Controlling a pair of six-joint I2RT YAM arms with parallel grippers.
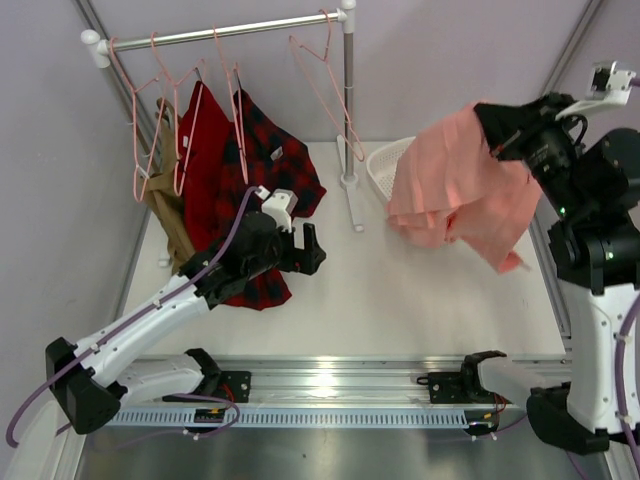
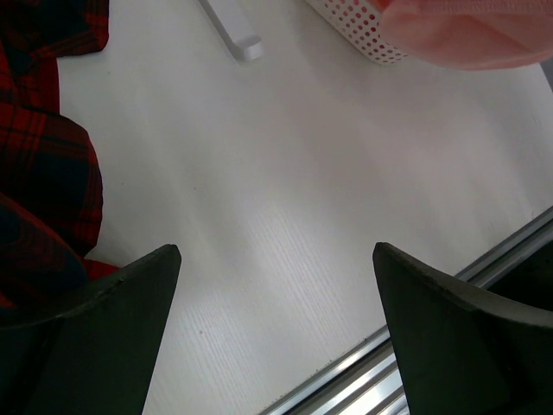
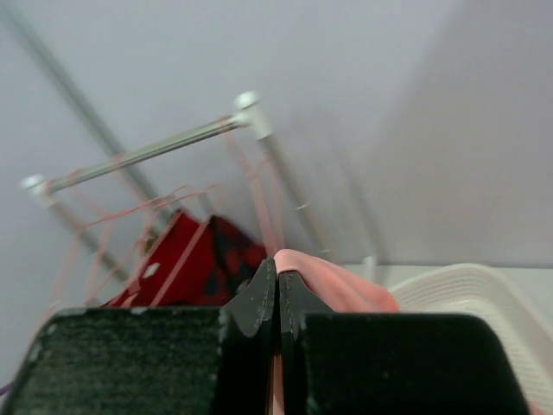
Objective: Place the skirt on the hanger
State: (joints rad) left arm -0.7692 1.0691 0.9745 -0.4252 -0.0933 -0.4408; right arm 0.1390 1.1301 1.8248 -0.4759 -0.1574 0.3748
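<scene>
1. The white desk (image 1: pixel 400 290) fills the middle of my top view. Its right edge is partly hidden behind the right arm.
2. The skirt (image 1: pixel 460 185) is plain salmon-pink soft cloth. It hangs in the air over the right side of the desk, bunched in loose folded layers, with one corner drooping lowest at the right. I cannot make out its waist or hem in the bundle. On my right wrist camera only one pink fold (image 3: pixel 333 285) shows behind the fingertips. On the left wrist camera the picture's top right corner cuts it off (image 2: pixel 475 35).
3. The rail (image 1: pixel 230 30) runs across the back, well apart from the skirt.
4. A plaid shirt (image 1: pixel 265 160) and a red garment (image 1: pixel 205 140) hang side by side from the rail's left half. The left arm covers the shirt's lower part.
5. The white perforated basket (image 1: pixel 385 165) sits beside the rail's post, its right part hidden by the skirt.
6. An empty pale-pink wire hanger (image 1: pixel 326 92) hangs near the rail's right end. Its wire is too thin for me to trace fully, and it is a blur on the right wrist camera.
7. The right pincer (image 1: pixel 484 115) is clamped tight on the skirt's top edge.
8. The left pincer (image 1: pixel 312 250) stands wide with nothing between its fingers, over bare desk just beside the plaid shirt.
</scene>
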